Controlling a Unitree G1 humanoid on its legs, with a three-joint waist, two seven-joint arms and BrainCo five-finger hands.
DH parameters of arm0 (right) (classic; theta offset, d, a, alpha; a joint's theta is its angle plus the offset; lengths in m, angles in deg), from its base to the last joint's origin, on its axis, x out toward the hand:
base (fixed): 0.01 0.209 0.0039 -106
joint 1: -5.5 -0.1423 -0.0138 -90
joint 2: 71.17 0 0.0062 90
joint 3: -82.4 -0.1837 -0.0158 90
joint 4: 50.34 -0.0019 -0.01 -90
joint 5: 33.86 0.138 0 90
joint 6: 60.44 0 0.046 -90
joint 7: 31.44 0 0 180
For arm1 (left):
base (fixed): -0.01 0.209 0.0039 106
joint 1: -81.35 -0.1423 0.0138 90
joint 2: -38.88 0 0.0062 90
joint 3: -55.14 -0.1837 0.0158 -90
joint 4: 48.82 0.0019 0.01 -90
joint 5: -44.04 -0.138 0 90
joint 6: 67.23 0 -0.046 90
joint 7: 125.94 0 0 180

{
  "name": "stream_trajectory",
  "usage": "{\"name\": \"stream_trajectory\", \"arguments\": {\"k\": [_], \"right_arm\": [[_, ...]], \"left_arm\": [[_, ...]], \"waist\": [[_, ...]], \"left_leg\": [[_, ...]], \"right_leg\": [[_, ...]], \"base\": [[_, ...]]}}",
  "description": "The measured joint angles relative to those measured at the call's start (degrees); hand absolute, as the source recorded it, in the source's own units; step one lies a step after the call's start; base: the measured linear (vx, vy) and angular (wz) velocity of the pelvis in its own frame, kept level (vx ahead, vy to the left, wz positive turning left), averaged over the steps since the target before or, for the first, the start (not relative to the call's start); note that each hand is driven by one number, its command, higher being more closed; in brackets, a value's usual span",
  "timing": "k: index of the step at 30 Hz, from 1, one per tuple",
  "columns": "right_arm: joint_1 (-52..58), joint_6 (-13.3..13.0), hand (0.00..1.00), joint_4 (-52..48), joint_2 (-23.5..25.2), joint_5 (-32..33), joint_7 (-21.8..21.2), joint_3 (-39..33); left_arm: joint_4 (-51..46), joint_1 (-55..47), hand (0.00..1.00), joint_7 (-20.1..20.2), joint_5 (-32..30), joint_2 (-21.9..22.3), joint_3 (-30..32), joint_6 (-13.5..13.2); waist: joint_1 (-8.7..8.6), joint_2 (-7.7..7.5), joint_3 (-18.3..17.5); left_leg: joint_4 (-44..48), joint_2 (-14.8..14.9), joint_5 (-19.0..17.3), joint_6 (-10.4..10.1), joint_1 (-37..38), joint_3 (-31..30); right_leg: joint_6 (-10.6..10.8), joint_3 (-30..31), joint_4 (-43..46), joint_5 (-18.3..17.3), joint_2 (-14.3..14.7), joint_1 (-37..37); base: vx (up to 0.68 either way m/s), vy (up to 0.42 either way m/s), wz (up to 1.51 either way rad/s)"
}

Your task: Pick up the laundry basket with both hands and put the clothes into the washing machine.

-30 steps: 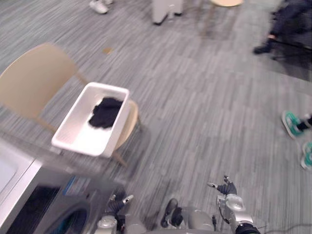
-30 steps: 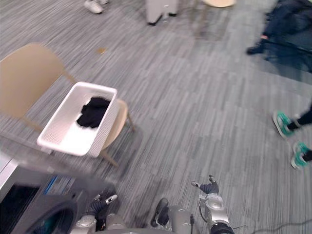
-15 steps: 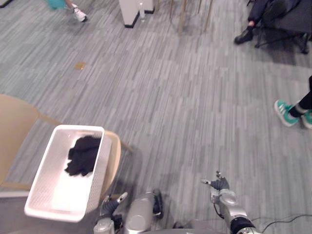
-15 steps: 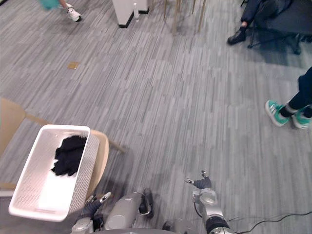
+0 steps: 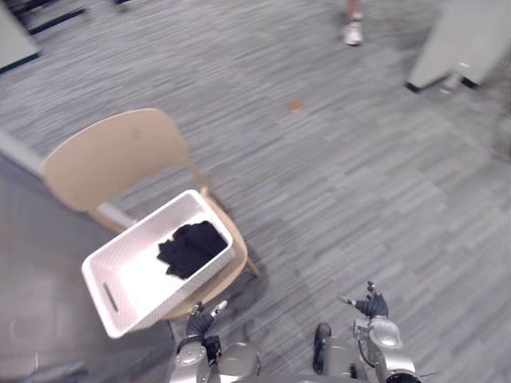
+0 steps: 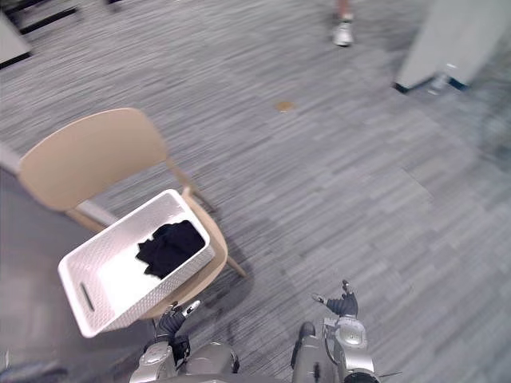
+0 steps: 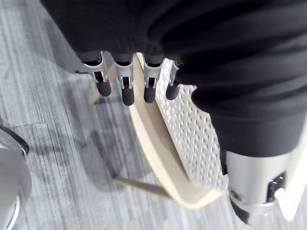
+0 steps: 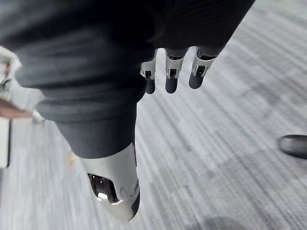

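A white perforated laundry basket (image 5: 128, 287) stands on the seat of a beige chair (image 5: 112, 159), left of centre. Black clothes (image 5: 190, 249) lie in its far end. My left hand (image 5: 200, 315) hangs low just below the basket's near corner, with its fingers straight and apart from the basket. In the left wrist view the fingers (image 7: 127, 88) point at the chair seat's edge (image 7: 153, 143) and the basket's wall (image 7: 187, 129). My right hand (image 5: 371, 307) hangs low on the right over bare carpet. Its fingers (image 8: 170, 76) are straight and hold nothing.
A blurred grey bulk (image 5: 32, 263) takes up the left edge beside the chair. At the top, a person's white shoe (image 5: 352, 32) and a pale cabinet (image 5: 463, 40) stand on the grey carpet. A small brown spot (image 5: 295, 104) marks the floor.
The whole picture has swung, so the camera has moved: the chair's back still shows and the basket sits more aslant in view. Both hands stay low and empty.
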Motion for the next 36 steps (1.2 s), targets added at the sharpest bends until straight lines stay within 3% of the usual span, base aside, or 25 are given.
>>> {"name": "stream_trajectory", "arguments": {"k": [3,4,5,7,10,11,12,13,14,15,17,19,20,21,22,23,26,31,36], "right_arm": [[-1.84,-0.97,0.00,0.06,0.48,-0.02,0.06,-0.96],[-2.77,-1.28,0.00,0.66,1.01,-0.02,0.11,-2.16],[-3.87,-1.25,0.00,2.29,0.86,-0.01,0.18,-3.07],[-4.59,-0.91,0.00,3.72,0.34,-0.02,0.24,-3.85],[-3.80,-0.64,0.00,4.65,0.01,-0.50,0.29,-4.30],[-3.83,-0.46,0.00,4.65,-0.60,-0.57,0.20,-4.26],[-3.90,-0.40,0.00,4.61,-0.79,-0.71,0.18,-4.21],[-3.94,-0.09,0.00,4.05,-1.11,-1.45,0.18,-3.62],[-4.11,0.18,0.00,3.78,-1.35,-2.41,0.14,-2.80],[-3.97,0.64,0.00,2.30,-1.61,-3.17,0.06,-0.81],[-3.82,0.67,0.00,-1.09,-1.66,-5.28,0.02,1.47],[-3.82,0.46,0.00,-4.93,-3.47,-8.44,-0.26,3.12],[-3.87,0.46,0.00,-5.38,-4.10,-9.26,-0.27,3.15],[-3.77,0.51,0.00,-6.63,-5.45,-10.99,-0.32,3.43],[-3.75,0.52,0.00,-8.32,-6.52,-12.40,-0.46,3.63],[-3.76,0.47,0.00,-9.14,-7.13,-13.12,-0.74,3.66],[-8.11,-0.22,0.00,-9.48,-14.02,-16.14,-2.83,9.52],[-11.75,-1.36,0.00,-8.77,-18.75,-19.43,-5.13,15.01],[-19.43,-2.68,0.00,-1.02,-22.45,-24.39,-5.43,21.75]], "left_arm": [[-0.73,-0.84,0.00,-0.04,1.04,-0.39,-0.11,-0.06],[-0.47,-1.22,0.00,-0.02,1.03,-0.95,-0.89,-0.03],[0.04,-1.15,0.00,0.05,1.02,-1.56,-2.07,-0.05],[1.43,-1.05,0.00,0.02,1.01,-2.58,-2.41,0.02],[3.49,-1.24,0.00,0.04,0.98,-4.94,-3.63,0.00],[3.84,-1.40,0.00,0.05,0.90,-5.70,-4.52,0.00],[4.04,-1.51,0.00,0.05,0.94,-5.97,-4.52,-0.02],[4.42,-1.71,0.00,0.06,0.89,-6.51,-4.66,-0.12],[4.58,-1.91,0.00,0.06,0.87,-6.87,-4.69,-0.10],[4.64,-2.52,0.00,0.09,0.53,-7.64,-5.04,-0.02],[4.62,-3.43,0.00,0.09,-0.89,-8.96,-5.04,0.00],[4.65,-3.49,0.00,0.08,-1.39,-9.26,-5.00,-0.01],[4.69,-3.44,0.00,0.09,-1.39,-9.27,-5.08,-0.01],[4.95,-3.36,0.00,0.08,-1.46,-9.36,-5.41,-0.08],[5.54,-2.85,0.00,0.10,-1.60,-9.79,-6.25,-0.33],[5.96,-2.48,0.00,0.11,-2.05,-10.16,-6.71,-0.51],[6.87,-2.00,0.00,0.13,-3.58,-8.85,-7.19,-1.28],[7.36,-1.92,0.00,0.21,-3.79,-8.74,-7.31,-1.41],[7.99,-0.55,0.00,0.16,-4.24,-8.94,-8.36,-2.47]], "waist": [[0.35,-2.25,-0.49],[0.23,-2.67,-0.67],[0.22,-2.78,-0.68],[-0.20,-2.99,-0.73],[-0.30,-4.00,-1.38],[-0.62,-4.08,-1.35],[-0.80,-4.10,-1.34],[-1.24,-4.23,-1.28],[-1.72,-4.26,-1.26],[-2.27,-4.27,-1.25],[-3.68,-4.71,-1.34],[-4.71,-4.85,-1.36],[-4.70,-4.71,-1.27],[-4.84,-4.89,-1.39],[-4.87,-5.39,-1.55],[-5.08,-6.14,-1.87],[-4.55,-2.33,-2.68],[-4.37,-1.92,-2.69],[-3.00,-1.47,-0.97]], "left_leg": [[-2.00,-0.27,3.09,2.29,-1.71,10.72],[-3.39,0.43,2.90,2.58,-2.56,15.86],[-4.01,1.92,1.87,4.19,-3.40,21.86],[-3.67,3.37,3.28,4.19,-4.04,28.93],[-4.02,-0.90,3.10,5.11,-3.57,26.45],[-3.53,-2.08,1.83,6.93,-3.15,25.76],[-3.34,-2.64,1.14,7.21,-2.60,25.39],[-3.34,-3.61,0.56,7.85,-1.26,24.54],[-3.32,-3.88,0.35,8.18,-0.57,24.05],[-3.33,-3.96,-0.13,8.56,0.75,22.83],[-3.91,-4.17,-0.56,9.12,1.72,20.07],[-4.24,-4.34,-0.28,9.41,2.17,16.91],[-4.24,-4.37,-0.07,8.99,2.31,16.00],[-4.04,-4.52,0.15,8.35,2.34,14.06],[-2.98,-5.41,-0.25,7.27,1.67,11.73],[-2.01,-5.88,-0.59,6.70,1.40,10.53],[-2.87,-4.27,-0.15,4.38,-0.73,5.12],[-6.39,-2.80,2.46,1.25,-2.01,-1.31],[-8.82,-4.09,6.39,0.98,-5.07,-5.86]], "right_leg": [[0.87,-5.80,-1.39,-1.45,-3.32,2.55],[0.91,-8.63,-3.30,-1.44,-3.97,3.63],[1.16,-10.94,-4.85,-1.30,-4.38,4.39],[3.48,-13.77,-6.55,-0.22,-5.64,6.02],[6.09,-15.64,-5.89,-0.07,-9.20,7.74],[6.99,-15.64,-0.99,-0.67,-11.47,7.11],[7.04,-15.30,2.56,-0.75,-12.94,6.50],[4.48,-13.47,11.52,-0.02,-16.10,3.89],[0.93,-11.36,16.25,1.09,-17.16,1.94],[-1.04,-4.56,23.18,0.31,-16.30,-2.27],[1.30,3.75,24.52,-3.52,-10.71,-5.74],[2.90,11.26,13.32,-5.13,-3.16,-7.07],[2.99,12.90,10.14,-5.06,-1.59,-7.09],[3.93,16.11,3.34,-4.13,0.74,-6.97],[3.82,18.32,-1.90,-0.45,1.56,-6.53],[3.74,18.49,-2.24,3.49,1.36,-6.28],[2.36,13.13,-3.70,4.04,2.22,-5.90],[1.69,5.83,-6.38,4.44,2.91,-4.11],[0.47,1.46,-9.43,5.30,1.97,-4.12]], "base": [[0.01,0.002,1.33],[-0.04,0.086,1.21],[-0.03,0.091,1.02],[0.01,0.126,0.86],[0.03,0.208,0.59],[0.02,0.206,0.49],[0.01,0.203,0.38],[0.02,0.165,0.27],[0.05,0.195,0.34],[0.05,0.117,0.47],[0.09,0.041,0.61],[0.14,-0.049,0.75],[0.15,-0.090,0.96],[0.16,-0.108,1.08],[0.17,-0.131,1.20],[0.20,-0.178,1.10],[0.20,-0.196,0.75],[0.10,-0.155,0.68],[-0.03,-0.041,0.59]]}}
